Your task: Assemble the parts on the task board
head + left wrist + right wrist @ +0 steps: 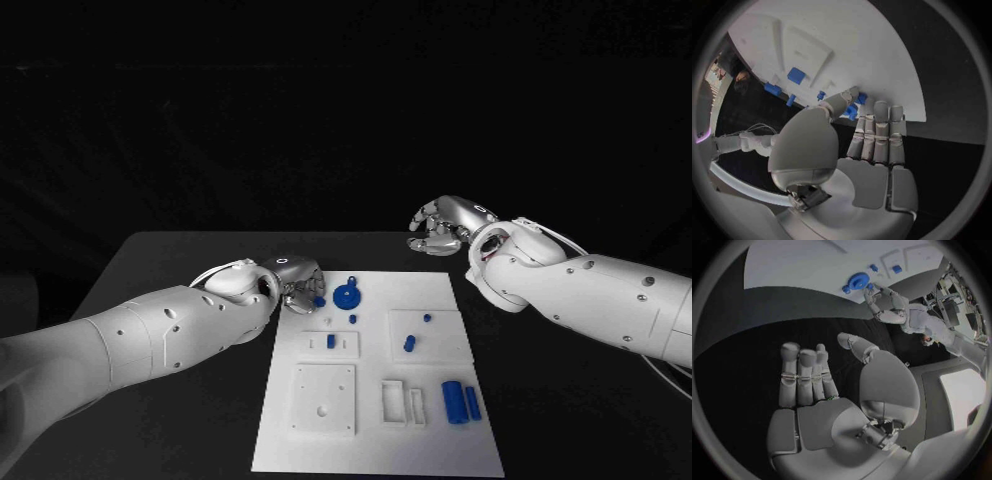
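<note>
Black table [173, 255], blue cylinders [462, 401] near board's [433, 455] corner

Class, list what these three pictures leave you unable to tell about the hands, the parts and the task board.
- Whether the left hand holds the small blue part at its fingertips: head view, the hand is close beside it; left wrist view, fingers overlap it.
- The blue gear: its teeth are too small to make out.
- The task board: its underside is hidden in the head view.

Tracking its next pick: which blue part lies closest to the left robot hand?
The small blue part at its fingertips, left of the round gear-like blue part.
</note>
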